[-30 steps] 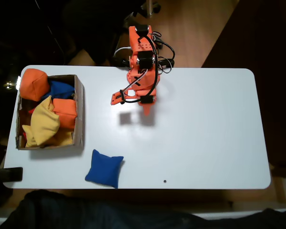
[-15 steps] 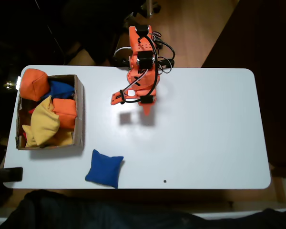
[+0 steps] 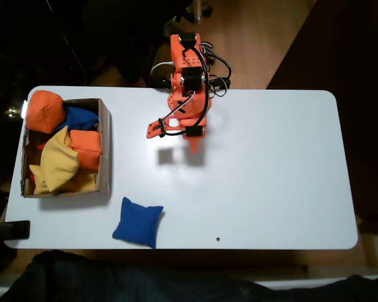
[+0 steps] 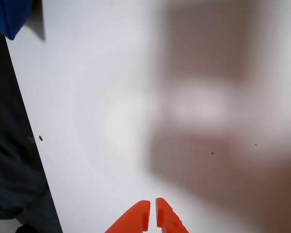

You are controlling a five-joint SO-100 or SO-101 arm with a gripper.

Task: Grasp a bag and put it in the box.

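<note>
An orange robot arm (image 3: 188, 82) reaches in from the far edge of a white table (image 3: 271, 176), seen from above in the fixed view. Its claw (image 3: 193, 146) hangs over bare table, empty; in the wrist view the claw (image 4: 152, 208) has its two orange fingertips drawn nearly together, with only a thin gap between them and nothing held. The blue bag (image 3: 137, 222) lies flat on the table, well apart from the claw, toward the near edge and to the claw's left in the fixed view; in the wrist view a corner of the bag (image 4: 12, 17) peeks in at the upper left. The cardboard box (image 3: 104, 151) sits far left of the claw in the fixed view, holding orange beanbags (image 3: 45, 111), yellow beanbags (image 3: 58, 165) and another blue beanbag (image 3: 80, 117).
</note>
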